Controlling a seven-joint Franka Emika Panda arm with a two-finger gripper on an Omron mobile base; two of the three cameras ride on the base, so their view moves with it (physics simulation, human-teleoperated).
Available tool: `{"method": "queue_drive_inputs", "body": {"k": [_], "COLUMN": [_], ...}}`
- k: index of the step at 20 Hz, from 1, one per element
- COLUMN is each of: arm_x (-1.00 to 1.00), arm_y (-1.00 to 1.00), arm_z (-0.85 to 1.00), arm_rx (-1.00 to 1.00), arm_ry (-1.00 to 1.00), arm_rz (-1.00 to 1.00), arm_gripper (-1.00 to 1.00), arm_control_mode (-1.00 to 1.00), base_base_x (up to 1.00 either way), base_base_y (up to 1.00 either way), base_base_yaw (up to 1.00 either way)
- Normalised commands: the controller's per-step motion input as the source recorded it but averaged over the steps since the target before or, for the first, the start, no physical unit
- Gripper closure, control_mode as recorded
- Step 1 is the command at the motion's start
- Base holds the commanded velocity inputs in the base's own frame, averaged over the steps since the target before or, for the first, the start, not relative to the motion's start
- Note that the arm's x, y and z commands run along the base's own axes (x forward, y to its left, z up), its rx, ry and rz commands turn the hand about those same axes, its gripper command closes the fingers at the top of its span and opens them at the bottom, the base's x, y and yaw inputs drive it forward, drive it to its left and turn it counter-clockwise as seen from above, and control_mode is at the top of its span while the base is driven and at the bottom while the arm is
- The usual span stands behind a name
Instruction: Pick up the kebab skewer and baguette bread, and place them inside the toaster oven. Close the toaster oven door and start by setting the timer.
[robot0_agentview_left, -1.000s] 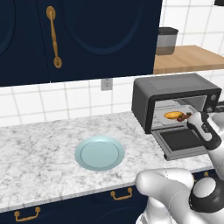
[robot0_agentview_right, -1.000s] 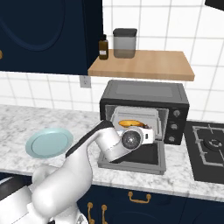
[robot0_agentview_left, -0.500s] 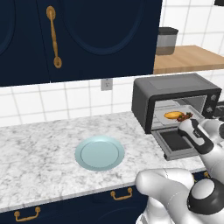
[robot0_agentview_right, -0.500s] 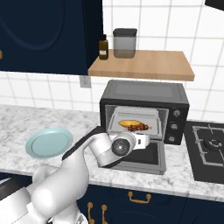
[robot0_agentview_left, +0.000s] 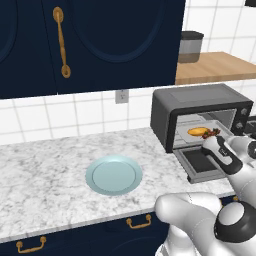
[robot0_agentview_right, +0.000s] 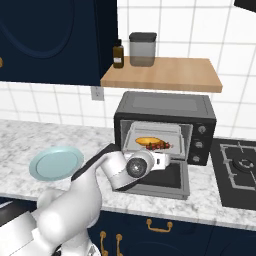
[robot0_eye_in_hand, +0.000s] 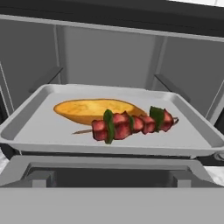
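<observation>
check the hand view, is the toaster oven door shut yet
No, the toaster oven door lies dropped open, with the kebab skewer and baguette bread on the tray inside.

marble counter, tiles and navy cabinets

a round pale blue plate (robot0_agentview_left: 113, 174) lies on the grey-white marble counter (robot0_agentview_left: 45, 165), near its front edge. a wooden shelf (robot0_agentview_right: 162, 74) carries a grey lidded canister (robot0_agentview_right: 142, 49) and a dark bottle (robot0_agentview_right: 118, 54) side by side. a wall outlet (robot0_agentview_left: 121, 96) sits in the white tiles; a black stove burner (robot0_agentview_right: 242, 165) lies at the far right.

Golden baguette bread (robot0_eye_in_hand: 98, 110), red-green kebab skewer (robot0_eye_in_hand: 131, 124)
</observation>
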Motion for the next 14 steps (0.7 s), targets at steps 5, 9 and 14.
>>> {"method": "queue_drive_inputs", "body": {"k": [5,9,14], "arm_x": [0.33,0.06,0.01], "arm_y": [0.00,-0.13,-0.16], "arm_z": [0.01,-0.06,-0.08], "arm_rx": [0.02,0.11,0.10], "arm_ry": [0.00,0.00,-0.01], "arm_rz": [0.00,0.00,0.00], "arm_gripper": [-1.00,-1.00,-1.00], "arm_control_mode": [-1.00,-1.00,-1.00], "base_base_x": [0.00,0.00,0.00], "base_base_y": [0.00,0.00,0.00], "base_base_yaw": [0.00,0.00,0.00]}}
